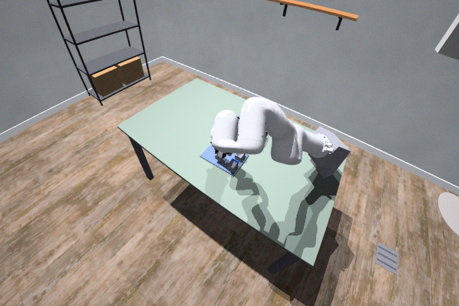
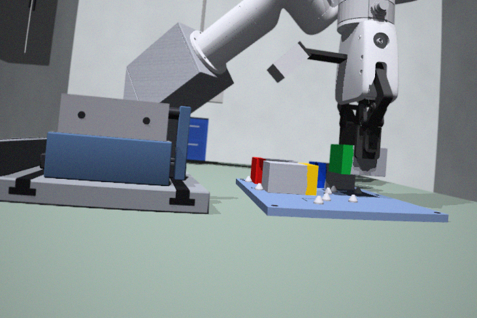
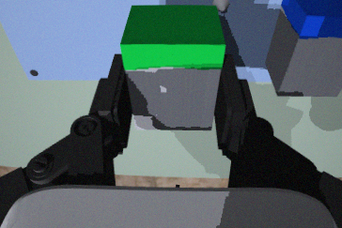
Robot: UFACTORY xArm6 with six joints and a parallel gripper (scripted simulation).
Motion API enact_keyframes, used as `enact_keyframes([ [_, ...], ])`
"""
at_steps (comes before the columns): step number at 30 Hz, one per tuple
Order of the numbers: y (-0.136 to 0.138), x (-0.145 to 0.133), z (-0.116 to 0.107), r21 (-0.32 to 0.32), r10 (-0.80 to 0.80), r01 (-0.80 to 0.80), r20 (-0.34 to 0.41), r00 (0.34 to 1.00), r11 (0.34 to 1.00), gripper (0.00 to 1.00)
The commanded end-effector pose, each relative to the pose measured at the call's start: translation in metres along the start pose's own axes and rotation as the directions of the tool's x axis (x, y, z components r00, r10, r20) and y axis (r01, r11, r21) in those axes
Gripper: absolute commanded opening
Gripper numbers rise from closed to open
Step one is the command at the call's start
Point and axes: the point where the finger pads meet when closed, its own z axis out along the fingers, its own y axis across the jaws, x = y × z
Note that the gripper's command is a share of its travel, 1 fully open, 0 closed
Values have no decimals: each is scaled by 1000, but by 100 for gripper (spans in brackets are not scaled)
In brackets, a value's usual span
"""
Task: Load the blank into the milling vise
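Blank with the green end (image 2: 341, 159) hangs clear above the infeed plate (image 2: 381, 211), clamped by its grey body between the black fingers of the gripper (image 2: 366, 159). In the wrist view the green end (image 3: 174, 38) juts out past the fingertips, and the grey body fills the gap between them, a finger pressed on each long side. In the exterior view the block's dark shadow falls on the plate right under it, with small white locating pins (image 2: 327, 196) standing near that spot.

Three other blanks rest on the blue plate: one with a yellow end (image 2: 289, 176) nearest the exterior camera, one with a red end (image 2: 257, 169) behind it on the vise side, and one with a blue end (image 2: 319, 172) further back, just beside the lifted one.

The milling vise (image 2: 109, 153) sits on its grey raised plate (image 2: 103, 194) on the pale green tabletop (image 2: 198, 266), well apart from the gripper and to the left in the exterior view. A grey block with two dark holes (image 2: 113, 117) rises behind a blue block. The white arm (image 1: 264, 130) bends from its grey pedestal (image 1: 336, 159) at the table's far edge and comes straight down over the infeed plate.
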Motion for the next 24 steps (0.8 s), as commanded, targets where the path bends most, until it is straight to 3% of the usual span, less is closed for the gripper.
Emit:
enact_keyframes([
  [1,-1,0,-2,1,0,0,0,1000,1000,0],
  [12,-1,0,-31,1,0,0,0,1000,1000,0],
  [19,-1,0,-31,1,0,0,0,1000,1000,0],
  [24,-1,0,-46,1,-1,1,0,1000,1000,0],
])
